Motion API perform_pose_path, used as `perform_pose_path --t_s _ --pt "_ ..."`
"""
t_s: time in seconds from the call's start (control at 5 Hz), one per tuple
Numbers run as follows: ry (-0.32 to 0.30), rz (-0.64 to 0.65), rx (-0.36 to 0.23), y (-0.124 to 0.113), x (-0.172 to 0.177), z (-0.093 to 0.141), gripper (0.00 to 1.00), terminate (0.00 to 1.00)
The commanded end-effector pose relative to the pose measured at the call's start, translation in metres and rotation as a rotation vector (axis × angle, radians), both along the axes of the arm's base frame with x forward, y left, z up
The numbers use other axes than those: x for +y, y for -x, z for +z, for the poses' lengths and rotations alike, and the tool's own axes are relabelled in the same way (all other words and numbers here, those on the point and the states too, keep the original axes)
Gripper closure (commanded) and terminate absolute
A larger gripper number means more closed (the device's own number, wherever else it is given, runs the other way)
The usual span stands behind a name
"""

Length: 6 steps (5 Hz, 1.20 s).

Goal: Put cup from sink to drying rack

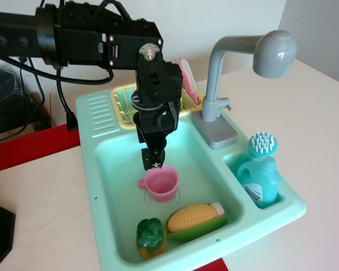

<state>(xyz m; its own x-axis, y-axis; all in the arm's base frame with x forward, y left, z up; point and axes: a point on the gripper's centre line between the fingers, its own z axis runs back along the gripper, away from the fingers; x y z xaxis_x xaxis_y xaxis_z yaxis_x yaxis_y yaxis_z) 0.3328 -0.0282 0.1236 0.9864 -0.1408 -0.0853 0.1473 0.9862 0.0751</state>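
The pink cup (pixel 161 184) stands upright over the drain in the mint-green sink (pixel 99 186), its handle pointing left. My gripper (pixel 152 164) points straight down, with its fingertips at the cup's far rim. The fingers look close together, and I cannot tell whether they pinch the rim. The pale yellow drying rack (pixel 123 105) sits at the back of the sink unit, partly hidden behind my arm.
Pink and white utensils stand in the rack's right end. The grey faucet (pixel 216 96) rises at the back right. A corn cob (pixel 195 217) and a toy pineapple (pixel 151 236) lie at the basin's front. A blue bottle (pixel 261 182) fills the right side compartment.
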Motion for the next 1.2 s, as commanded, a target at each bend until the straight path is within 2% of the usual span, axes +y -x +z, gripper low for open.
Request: perform_pose_path --t_s 0.0,0.2,0.4,1.0 --pt "0.0 0.0 0.0 0.0 0.0 0.0 0.0 0.0" --pt "-0.022 -0.006 -0.013 -0.009 0.0 -0.003 0.0 0.0" --pt "-0.012 0.014 -0.01 -0.014 0.0 -0.007 0.0 0.0" --pt "-0.027 0.027 0.032 -0.014 -0.003 -0.033 0.0 0.0"
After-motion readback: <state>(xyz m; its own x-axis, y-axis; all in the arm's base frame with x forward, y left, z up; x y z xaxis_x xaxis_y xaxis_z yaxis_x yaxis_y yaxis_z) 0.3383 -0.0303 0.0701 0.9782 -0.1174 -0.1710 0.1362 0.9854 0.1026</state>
